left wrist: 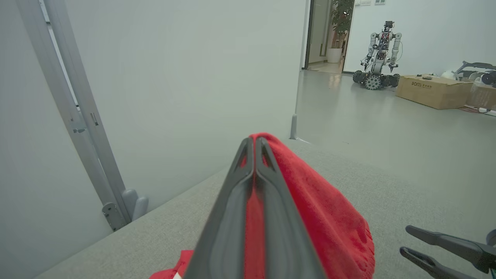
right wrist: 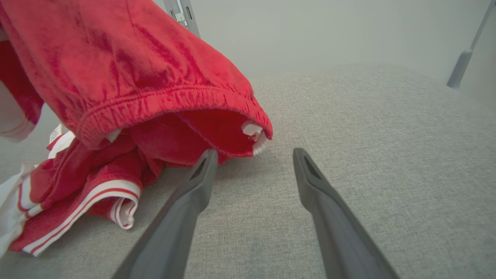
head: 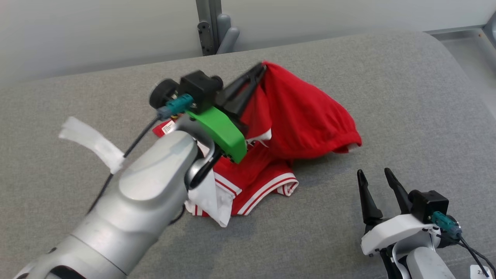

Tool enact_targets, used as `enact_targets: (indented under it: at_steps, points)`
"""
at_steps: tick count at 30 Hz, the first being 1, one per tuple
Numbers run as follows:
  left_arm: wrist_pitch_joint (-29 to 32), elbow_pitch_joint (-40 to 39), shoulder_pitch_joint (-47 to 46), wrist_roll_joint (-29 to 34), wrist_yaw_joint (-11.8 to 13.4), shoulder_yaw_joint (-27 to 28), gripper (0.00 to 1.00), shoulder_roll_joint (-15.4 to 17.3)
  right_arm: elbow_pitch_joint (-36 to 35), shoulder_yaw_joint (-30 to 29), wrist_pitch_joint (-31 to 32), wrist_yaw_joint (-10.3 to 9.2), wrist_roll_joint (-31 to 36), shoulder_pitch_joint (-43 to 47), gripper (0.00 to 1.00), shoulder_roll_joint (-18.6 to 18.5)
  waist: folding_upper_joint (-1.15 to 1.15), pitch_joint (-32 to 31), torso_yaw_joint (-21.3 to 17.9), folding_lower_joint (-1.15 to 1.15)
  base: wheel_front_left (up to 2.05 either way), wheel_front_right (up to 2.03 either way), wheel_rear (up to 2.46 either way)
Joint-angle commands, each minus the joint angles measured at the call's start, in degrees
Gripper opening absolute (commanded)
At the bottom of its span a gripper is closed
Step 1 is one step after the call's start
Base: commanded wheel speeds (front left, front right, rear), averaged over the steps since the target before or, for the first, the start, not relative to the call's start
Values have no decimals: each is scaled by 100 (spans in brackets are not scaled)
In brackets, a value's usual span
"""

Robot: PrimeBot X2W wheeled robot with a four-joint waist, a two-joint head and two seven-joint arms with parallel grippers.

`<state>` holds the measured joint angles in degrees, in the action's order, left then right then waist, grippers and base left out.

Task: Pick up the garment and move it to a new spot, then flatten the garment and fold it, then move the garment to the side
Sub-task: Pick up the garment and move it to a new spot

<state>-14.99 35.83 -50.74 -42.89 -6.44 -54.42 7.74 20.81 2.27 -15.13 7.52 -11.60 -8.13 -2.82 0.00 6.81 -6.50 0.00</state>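
The red garment (head: 306, 116) with white-striped trim lay crumpled near the middle of the grey bench (head: 387, 89). One red fold was pulled up clear of the heap, while the striped hems and a white part lay on the bench below it. The left gripper (head: 263, 68) was at the top of that raised fold, its fingers (left wrist: 228, 217) pressed together on the cloth, and a strip of red showed between them. The right gripper (head: 374, 172) sat to the garment's right and nearer the robot, apart from it. Its fingers (right wrist: 182, 217) were spread wide with nothing between them, tips pointing toward the fold's elasticated hem. Behind the garment, a grey metal post (head: 209, 23) stood at the bench's far edge against a pale wall. Well beyond the garment — across an open floor — another wheeled robot (left wrist: 378, 54) stood near a cardboard box (left wrist: 434, 91).
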Motion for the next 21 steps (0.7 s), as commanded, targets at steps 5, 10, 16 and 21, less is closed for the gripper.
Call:
enact_targets:
  at_steps: [5, 10, 16, 21]
  points:
    - [-22, -750, -406, 688, 164, 1153, 0, 615, 117, 66, -4, -6, -151, 216, 100, -17, 0, -465, 201, 0, 0, 0, 0]
    - [-12, -755, -809, 950, 287, 1693, 0, 1253, 146, 44, -3, -6, -275, 350, 100, -17, 0, -614, 421, 0, 0, 0, 0]
    - [345, -413, -956, 904, 347, 1990, 0, 2146, 113, -76, -4, -6, -342, 458, 100, -18, 0, -597, 765, 0, 0, 0, 0]
    - [511, -138, -503, 648, 343, 2248, 0, 2785, 35, -147, -4, -6, -265, 383, 100, -17, 0, -371, 1028, 0, 0, 0, 0]
